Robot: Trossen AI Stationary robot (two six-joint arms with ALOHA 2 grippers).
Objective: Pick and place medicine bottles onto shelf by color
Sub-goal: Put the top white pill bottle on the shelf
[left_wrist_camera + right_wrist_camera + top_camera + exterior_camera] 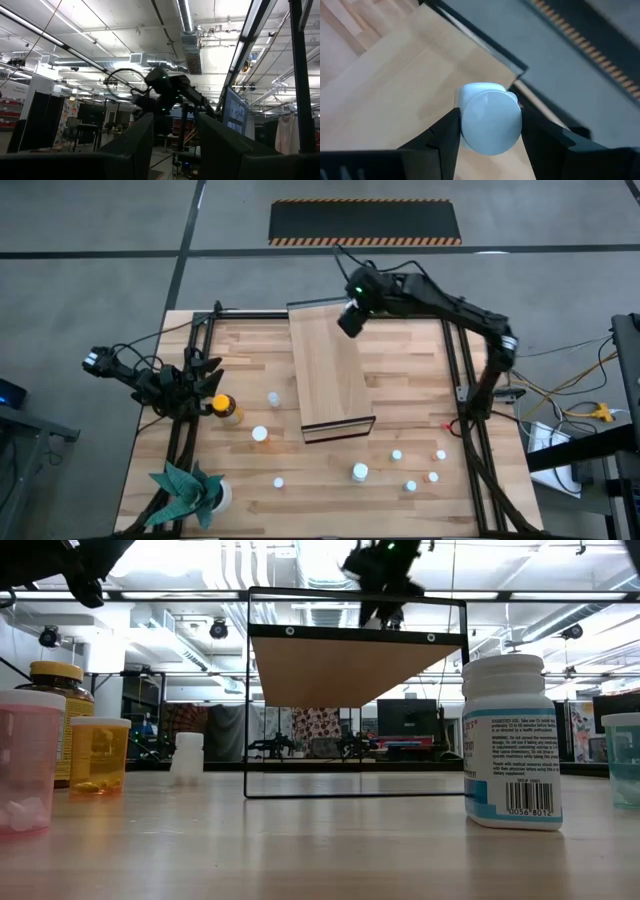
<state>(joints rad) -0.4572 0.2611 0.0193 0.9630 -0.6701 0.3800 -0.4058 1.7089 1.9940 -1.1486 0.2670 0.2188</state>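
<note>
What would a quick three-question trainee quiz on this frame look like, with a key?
1. True or false: the right gripper holds a white-capped bottle above the shelf.
2. Which bottle stands nearest the left gripper?
A. amber bottle with yellow cap
B. large white bottle
C. orange-capped bottle
3. Fill in: the green paper plant sits at the table's near-____ corner in the high view.

Key: 1 true; 2 A; 3 left.
</note>
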